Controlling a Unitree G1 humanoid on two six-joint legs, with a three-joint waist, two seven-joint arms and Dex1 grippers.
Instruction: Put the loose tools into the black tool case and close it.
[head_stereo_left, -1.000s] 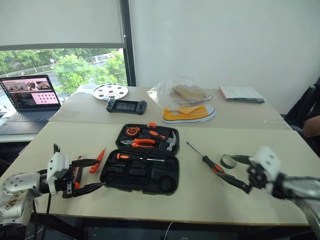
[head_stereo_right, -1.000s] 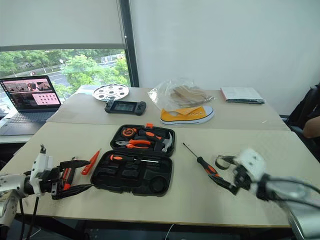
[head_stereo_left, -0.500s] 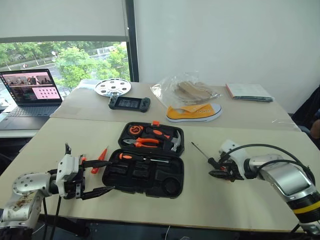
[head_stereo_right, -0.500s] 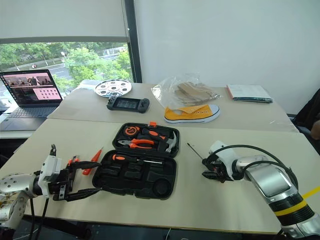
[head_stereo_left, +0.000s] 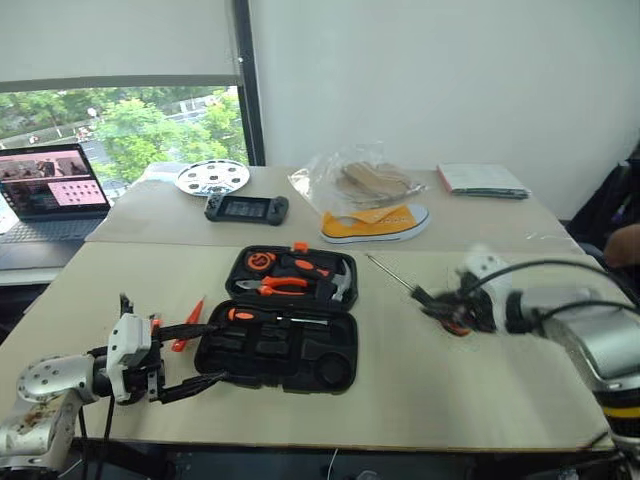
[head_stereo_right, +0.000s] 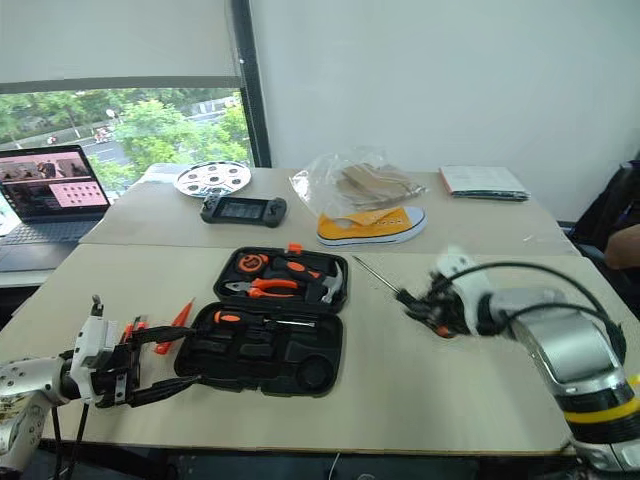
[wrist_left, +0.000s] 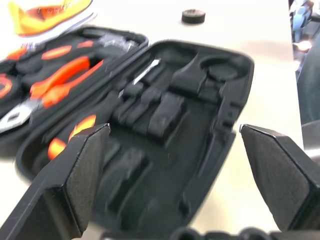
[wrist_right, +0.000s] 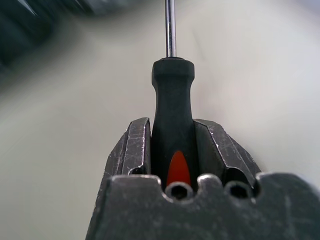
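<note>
Fingers of the left gripper (head_stereo_left: 190, 355) stand spread wide at the near corner of the black moulded-plastic tool case (head_stereo_left: 282, 345), lying open on the beige counter (head_stereo_left: 420, 390), probably to steady it. Farther right, the right gripper (wrist_right: 172, 145) clenches the black-and-orange screwdriver (wrist_right: 171, 120), lifted clear, presumably for its recess.

A black handheld game console (head_stereo_left: 247, 208) lies on the far table, well beyond the left gripper (head_stereo_left: 190, 353). Farther back and a little to its left sits a round white perforated disc (head_stereo_left: 212, 177). An open laptop (head_stereo_left: 48, 190) stands far off to the left gripper's left. Beyond the right gripper (head_stereo_left: 432, 300) lie a yellow sneaker (head_stereo_left: 375, 223) and, just behind it, a crumpled clear plastic bag (head_stereo_left: 362, 180). A thin booklet (head_stereo_left: 483, 179) rests farther back to the right.
</note>
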